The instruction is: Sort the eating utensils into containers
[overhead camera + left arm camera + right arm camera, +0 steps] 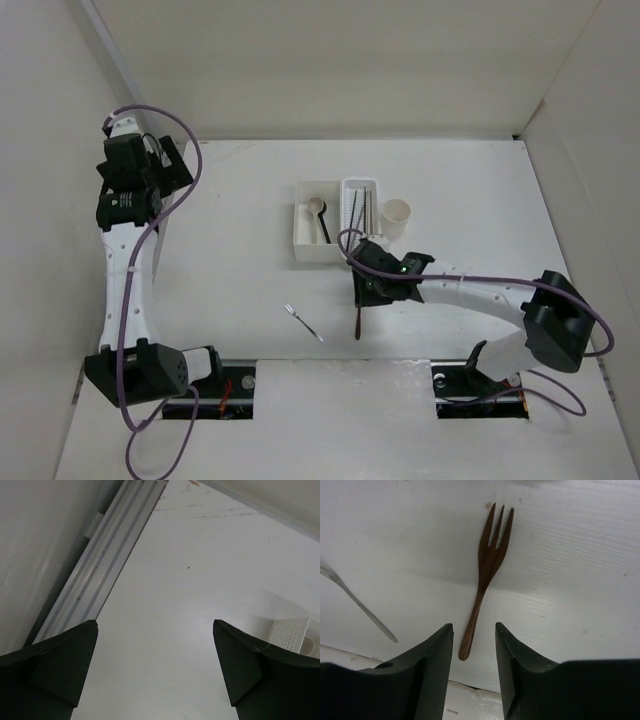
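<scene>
Brown wooden fork (490, 565): flat on the white table (580, 555), tines pointing away.
Right claw (474, 630): jaws apart, flanking the fork's handle end.
Small silver fork (360, 605): just left, apart.
White square box (303, 246): farther back, just beside white perforated tray (361, 183).
Left claw (154, 625): jaws wide apart.

The top camera looked down from high above the near side, taking in the whole table (450, 200). The left wrist camera faced past the left claw (154, 630) toward the table's walled edge, catching the perforated tray (290, 632) at its right border. The right wrist camera sat close over the brown wooden fork (490, 555) and small silver fork (355, 600), both shared with the top view.
</scene>
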Available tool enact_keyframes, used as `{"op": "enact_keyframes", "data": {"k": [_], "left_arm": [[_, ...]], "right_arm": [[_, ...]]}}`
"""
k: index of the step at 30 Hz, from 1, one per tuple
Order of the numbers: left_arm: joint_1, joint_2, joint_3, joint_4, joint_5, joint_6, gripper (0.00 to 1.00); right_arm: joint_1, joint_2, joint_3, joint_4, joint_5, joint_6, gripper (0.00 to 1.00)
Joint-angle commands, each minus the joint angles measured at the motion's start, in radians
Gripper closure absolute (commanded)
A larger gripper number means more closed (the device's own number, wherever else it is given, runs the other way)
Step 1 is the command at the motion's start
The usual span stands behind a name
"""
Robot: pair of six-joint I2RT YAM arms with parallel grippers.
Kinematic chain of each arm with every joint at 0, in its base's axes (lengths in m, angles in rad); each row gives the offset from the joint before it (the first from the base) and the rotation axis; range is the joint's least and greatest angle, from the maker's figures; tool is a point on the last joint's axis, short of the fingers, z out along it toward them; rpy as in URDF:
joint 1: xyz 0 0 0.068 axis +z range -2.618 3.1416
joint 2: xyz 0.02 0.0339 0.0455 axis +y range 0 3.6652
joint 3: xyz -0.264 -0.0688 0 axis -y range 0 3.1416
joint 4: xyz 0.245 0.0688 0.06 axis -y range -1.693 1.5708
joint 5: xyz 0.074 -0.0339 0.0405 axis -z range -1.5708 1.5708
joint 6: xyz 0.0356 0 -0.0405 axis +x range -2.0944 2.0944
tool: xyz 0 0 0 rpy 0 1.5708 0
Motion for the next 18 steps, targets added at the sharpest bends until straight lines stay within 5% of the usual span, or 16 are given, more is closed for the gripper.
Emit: {"op": "enact_keyframes", "data": {"k": [1,14,18], "left_arm": [[-0.004,-0.026,-0.039,-0.013,0.127,0.112,0.00],[-0.073,-0.044,-0.142,-0.054,0.085,0.205,0.00],[-0.073,-0.034,-0.151,-0.054,0.085,0.196,0.00]], "right_arm": [[0.021,0.027,-0.011,0.073,-0.018,0.029,0.55],[0.021,0.209,0.010,0.134,-0.018,0.016,0.58],[0.021,0.229,0.001,0.144,-0.031,0.017,0.75]]}}
